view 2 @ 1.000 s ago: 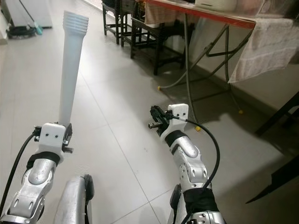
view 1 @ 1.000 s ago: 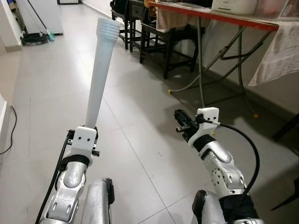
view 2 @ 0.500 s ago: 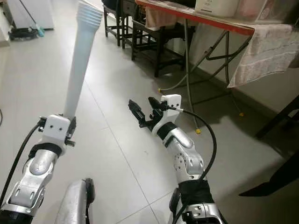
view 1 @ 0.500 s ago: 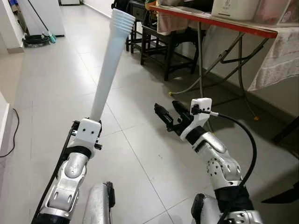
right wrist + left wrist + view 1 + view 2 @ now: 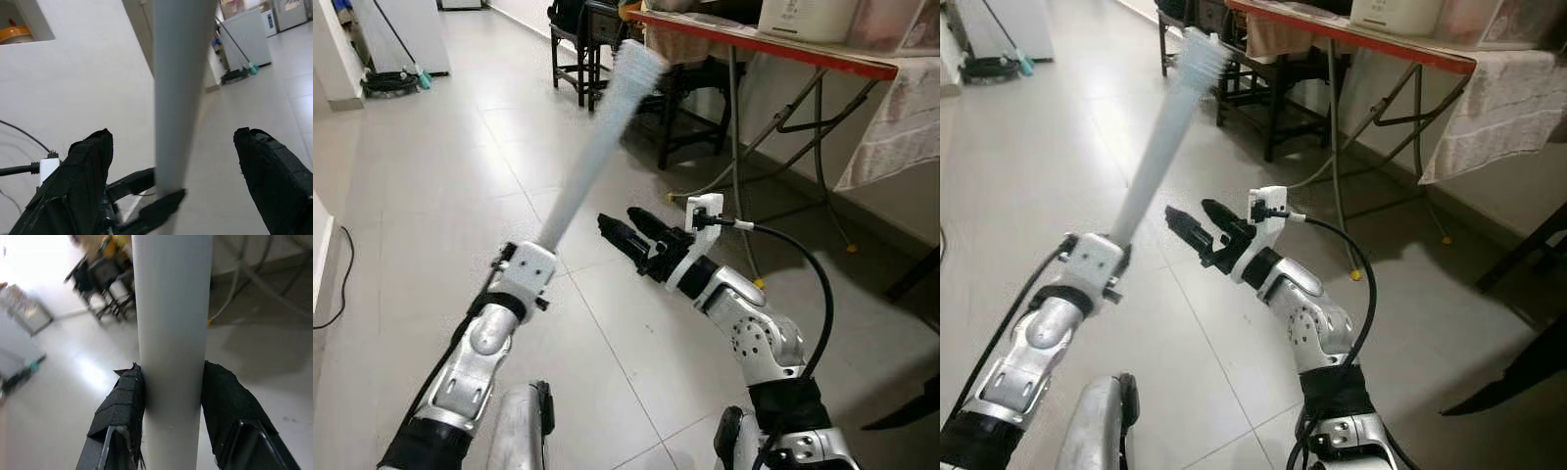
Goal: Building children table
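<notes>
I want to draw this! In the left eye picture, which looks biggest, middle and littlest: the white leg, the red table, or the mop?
1. Red table, though the frame cuts it off.
2. White leg, held in the left gripper; it is nearer the camera, so it looks large.
3. Mop, far away and tiny.

Uneven indoor light glares off the tiled floor (image 5: 431, 157), the white leg (image 5: 597, 147) smears with motion blur, and wrist-view backgrounds are soft.
</notes>
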